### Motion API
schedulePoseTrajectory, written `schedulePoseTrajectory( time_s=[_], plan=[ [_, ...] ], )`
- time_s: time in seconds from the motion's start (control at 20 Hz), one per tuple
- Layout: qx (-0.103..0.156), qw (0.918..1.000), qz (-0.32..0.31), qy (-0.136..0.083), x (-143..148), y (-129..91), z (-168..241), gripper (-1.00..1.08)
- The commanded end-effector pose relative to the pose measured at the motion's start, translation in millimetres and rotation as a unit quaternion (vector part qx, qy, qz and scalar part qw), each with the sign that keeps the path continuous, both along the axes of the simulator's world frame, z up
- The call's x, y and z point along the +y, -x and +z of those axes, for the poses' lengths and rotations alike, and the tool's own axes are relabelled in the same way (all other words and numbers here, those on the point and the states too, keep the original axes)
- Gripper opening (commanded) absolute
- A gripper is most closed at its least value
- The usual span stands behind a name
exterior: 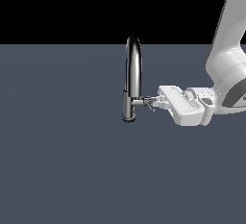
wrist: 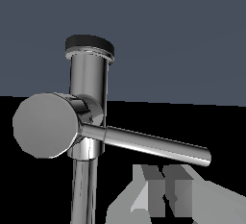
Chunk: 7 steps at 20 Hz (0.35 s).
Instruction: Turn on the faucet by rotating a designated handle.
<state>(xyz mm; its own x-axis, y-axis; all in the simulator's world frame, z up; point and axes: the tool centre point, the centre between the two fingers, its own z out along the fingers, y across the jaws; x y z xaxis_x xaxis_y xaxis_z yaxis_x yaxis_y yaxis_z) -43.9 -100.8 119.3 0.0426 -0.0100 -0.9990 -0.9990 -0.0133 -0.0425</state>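
Note:
The faucet (exterior: 133,69) is a tall chrome gooseneck standing on the dark grey floor, with a darker cylindrical base (exterior: 128,110). A short horizontal stub juts from its body toward the exterior view's right and carries the handle (exterior: 150,104), a small thin lever. My gripper (exterior: 156,101) reaches in level from the exterior view's right, its fingertips right at the lever's end. In the wrist view the handle (wrist: 153,143) is a long chrome rod coming off the round stub cap (wrist: 45,124). My gripper (wrist: 163,189) lies just beside the rod, fingers (wrist: 180,192) pressed together with nothing between them.
The faucet stands alone on a flat grey surface (exterior: 62,160). My white arm (exterior: 226,69) comes down from the upper part of the exterior view's right side.

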Motion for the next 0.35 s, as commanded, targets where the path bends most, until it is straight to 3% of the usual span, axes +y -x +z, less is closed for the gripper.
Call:
schedulePoseTrajectory(
  time_s=[0.0,0.3],
  plan=[
    [0.01,0.9999,0.002,-0.003,4,7,-24,-1.0],
    [0.014,0.9999,0.004,-0.005,7,13,-53,-1.0]
  ],
)
